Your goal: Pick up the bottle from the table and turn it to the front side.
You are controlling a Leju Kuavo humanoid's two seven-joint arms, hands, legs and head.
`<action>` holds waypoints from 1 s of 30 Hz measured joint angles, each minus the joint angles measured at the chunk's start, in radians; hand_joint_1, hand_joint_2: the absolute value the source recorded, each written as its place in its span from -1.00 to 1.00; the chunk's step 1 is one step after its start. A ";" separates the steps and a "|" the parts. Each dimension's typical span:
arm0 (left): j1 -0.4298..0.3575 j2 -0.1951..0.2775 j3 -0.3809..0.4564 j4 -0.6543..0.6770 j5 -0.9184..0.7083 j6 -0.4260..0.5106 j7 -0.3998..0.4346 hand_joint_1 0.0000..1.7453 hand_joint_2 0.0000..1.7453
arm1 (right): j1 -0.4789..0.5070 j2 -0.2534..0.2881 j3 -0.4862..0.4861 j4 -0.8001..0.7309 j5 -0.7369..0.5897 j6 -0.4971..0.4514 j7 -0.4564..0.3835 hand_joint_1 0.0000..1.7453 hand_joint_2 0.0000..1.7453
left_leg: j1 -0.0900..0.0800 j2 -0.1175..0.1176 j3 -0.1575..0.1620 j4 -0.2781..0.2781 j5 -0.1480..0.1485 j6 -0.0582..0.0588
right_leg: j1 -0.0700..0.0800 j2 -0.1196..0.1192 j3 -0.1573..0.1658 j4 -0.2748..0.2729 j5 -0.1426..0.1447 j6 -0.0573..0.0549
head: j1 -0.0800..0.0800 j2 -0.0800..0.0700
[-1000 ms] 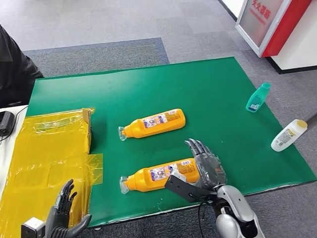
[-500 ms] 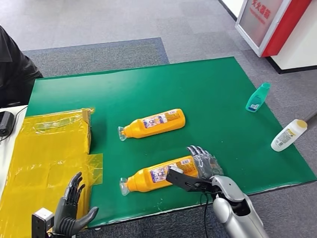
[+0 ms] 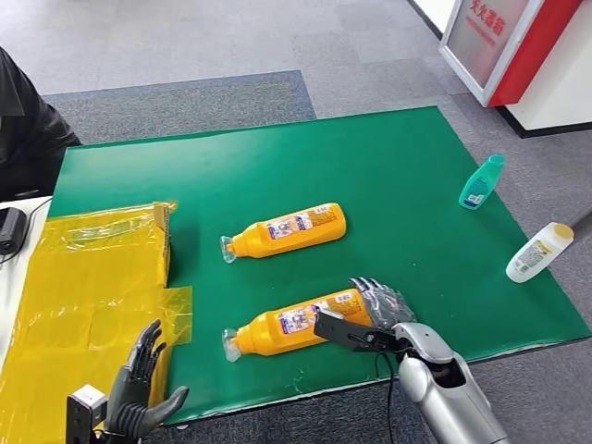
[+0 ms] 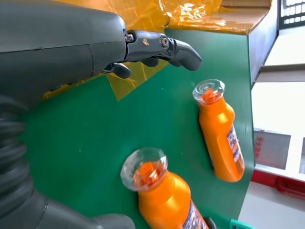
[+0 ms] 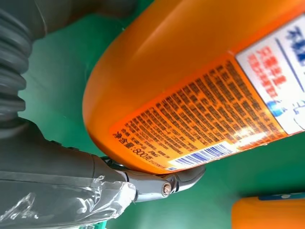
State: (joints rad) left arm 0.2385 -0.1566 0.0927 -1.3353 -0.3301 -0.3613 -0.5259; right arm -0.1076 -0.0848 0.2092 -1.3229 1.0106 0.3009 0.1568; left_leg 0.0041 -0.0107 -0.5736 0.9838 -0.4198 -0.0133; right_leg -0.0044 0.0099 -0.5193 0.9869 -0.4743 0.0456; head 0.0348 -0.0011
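Robot hand [image 3: 380, 310] against near bottle's [image 3: 297, 326] base

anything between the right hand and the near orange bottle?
Nothing visible. The right hand is already at the base end of the near orange bottle, fingers against its side in the right wrist view. The second orange bottle lies apart, farther back on the green mat.

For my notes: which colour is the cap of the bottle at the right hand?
Clear cap; left wrist view.
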 joint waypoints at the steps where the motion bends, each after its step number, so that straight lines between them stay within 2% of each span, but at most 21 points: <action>1: -0.001 0.005 -0.008 0.004 0.005 0.003 -0.002 -1.00 1.00 | -0.006 -0.004 0.004 0.008 -0.003 0.000 -0.002 1.00 1.00 | 0.000 0.000 0.000 0.000 0.000 0.000 | 0.000 0.000 0.000 0.000 0.000 0.000 | 0.000 0.000; 9: 0.002 0.034 -0.045 0.020 0.035 0.022 -0.005 -1.00 1.00 | -0.009 -0.035 0.026 0.014 -0.029 -0.011 -0.024 1.00 1.00 | 0.000 0.000 0.002 0.000 0.000 0.000 | 0.000 0.000 0.000 0.000 0.000 0.000 | 0.000 0.000; 20: 0.014 0.047 -0.050 0.020 0.051 0.034 -0.005 -1.00 1.00 | 0.060 -0.067 0.040 -0.081 -0.078 -0.026 -0.039 1.00 1.00 | 0.000 0.000 0.001 0.000 0.000 0.000 | 0.000 0.000 0.002 0.000 0.000 0.000 | 0.000 0.000; 26: 0.031 0.045 -0.041 0.014 0.051 0.028 -0.006 -1.00 1.00 | 0.125 -0.061 0.044 -0.188 -0.146 -0.081 -0.062 1.00 1.00 | 0.000 0.000 0.000 0.000 0.000 0.000 | 0.000 0.000 0.001 0.000 0.000 0.000 | 0.000 0.000; 30: 0.040 0.033 -0.024 0.001 0.053 -0.009 -0.022 -1.00 1.00 | 0.165 -0.025 0.035 -0.261 -0.218 -0.130 -0.081 1.00 1.00 | 0.000 0.000 -0.001 0.000 0.000 0.000 | 0.000 0.000 0.000 0.000 0.000 0.000 | 0.000 0.000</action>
State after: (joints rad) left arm 0.2780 -0.1233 0.0688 -1.3343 -0.2770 -0.3703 -0.5478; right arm 0.0571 -0.1099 0.2441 -1.5835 0.7930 0.1712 0.0756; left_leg 0.0040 -0.0109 -0.5742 0.9837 -0.4201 -0.0134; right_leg -0.0044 0.0097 -0.5192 0.9869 -0.4746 0.0454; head 0.0346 -0.0011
